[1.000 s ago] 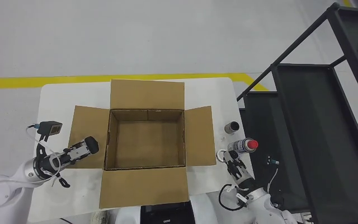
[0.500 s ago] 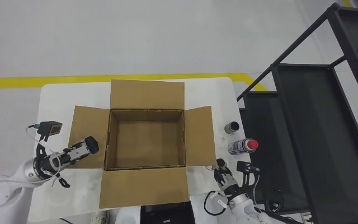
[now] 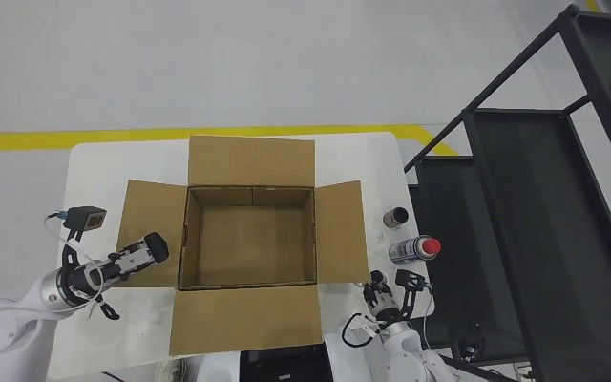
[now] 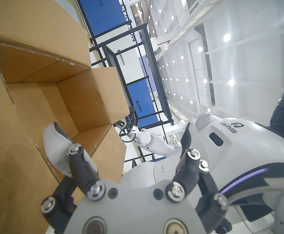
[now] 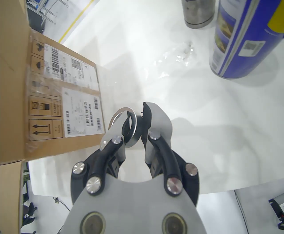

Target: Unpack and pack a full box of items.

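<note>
The right gripper (image 5: 136,118) is closed narrowly on a small metal ring (image 5: 133,135), low over the table (image 5: 210,115). A blue spray can (image 5: 241,39) and a steel cylinder (image 5: 198,11) stand ahead of it, and the side flap of the open box (image 5: 44,88) is just beside it. The left gripper (image 4: 119,144) is wide and empty at the opposite flap. The box interior is bare, but the step is judged to be setting down: lower the ring to the table beside the flap, and release it there, outside the box.
</note>
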`<state>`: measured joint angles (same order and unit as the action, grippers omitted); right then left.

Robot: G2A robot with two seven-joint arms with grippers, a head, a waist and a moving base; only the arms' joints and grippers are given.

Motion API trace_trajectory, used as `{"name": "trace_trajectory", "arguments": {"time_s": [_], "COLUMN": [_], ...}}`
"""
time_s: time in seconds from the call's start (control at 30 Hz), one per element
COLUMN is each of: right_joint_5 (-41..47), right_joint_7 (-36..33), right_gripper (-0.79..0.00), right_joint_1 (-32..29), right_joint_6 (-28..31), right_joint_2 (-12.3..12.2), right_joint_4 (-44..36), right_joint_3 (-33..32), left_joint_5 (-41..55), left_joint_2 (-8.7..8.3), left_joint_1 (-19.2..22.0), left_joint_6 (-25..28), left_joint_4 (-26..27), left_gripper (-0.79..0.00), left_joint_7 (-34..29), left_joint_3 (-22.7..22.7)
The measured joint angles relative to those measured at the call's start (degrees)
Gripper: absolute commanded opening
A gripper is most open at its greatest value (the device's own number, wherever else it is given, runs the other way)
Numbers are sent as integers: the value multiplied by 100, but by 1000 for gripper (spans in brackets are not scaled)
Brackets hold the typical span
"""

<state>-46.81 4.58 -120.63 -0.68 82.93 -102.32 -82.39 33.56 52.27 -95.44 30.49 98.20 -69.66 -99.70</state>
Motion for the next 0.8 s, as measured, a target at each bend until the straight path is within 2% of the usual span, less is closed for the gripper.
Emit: {"name": "trace_trajectory", "arguments": {"time_s": [0.37,0.8], "right_joint_5": [45,-207], "right_joint_7": [520,1026], "right_gripper": [-785,-785], "right_joint_1": [369,547], "right_joint_6": [-349,-906], "right_joint_2": [38,99], "right_joint_4": [894,1241], "right_joint_3": [174,571], "left_joint_5": [0,0], "left_joint_2": [0,0], "left_joint_1": [0,0], "left_joint_6": [0,0], "left_joint_4": [0,0], "left_gripper": [0,0], "left_joint_7": [0,0], "left_joint_3": [0,0]}}
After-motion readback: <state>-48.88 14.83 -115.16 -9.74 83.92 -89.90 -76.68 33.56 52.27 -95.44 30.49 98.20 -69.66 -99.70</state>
